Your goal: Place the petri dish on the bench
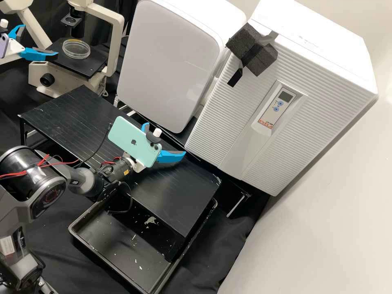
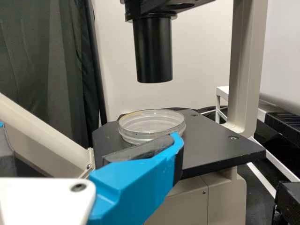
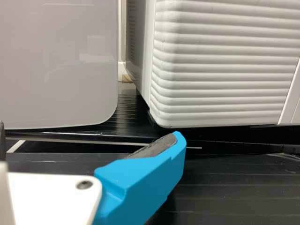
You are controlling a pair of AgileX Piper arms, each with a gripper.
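Observation:
The clear round petri dish [image 1: 76,50] lies flat on the microscope's black stage [image 1: 90,67]. Just left of the dish is my left gripper [image 1: 40,41], its fingers spread and one tip close to the stage edge. In the left wrist view, one finger of the left gripper [image 2: 89,131] stands in front of the dish [image 2: 151,125], with nothing held; whether they touch I cannot tell. Over the black bench [image 1: 171,200], my right gripper [image 1: 165,139] is open and empty. The right wrist view has the right gripper [image 3: 89,131] before two white appliances.
Above the dish hangs the microscope's black cylinder [image 2: 153,51]. A smooth white appliance [image 1: 167,61] and a ribbed white one [image 1: 228,118] stand behind the bench. A black tray [image 1: 118,241] with pale scraps sits under the bench's front edge.

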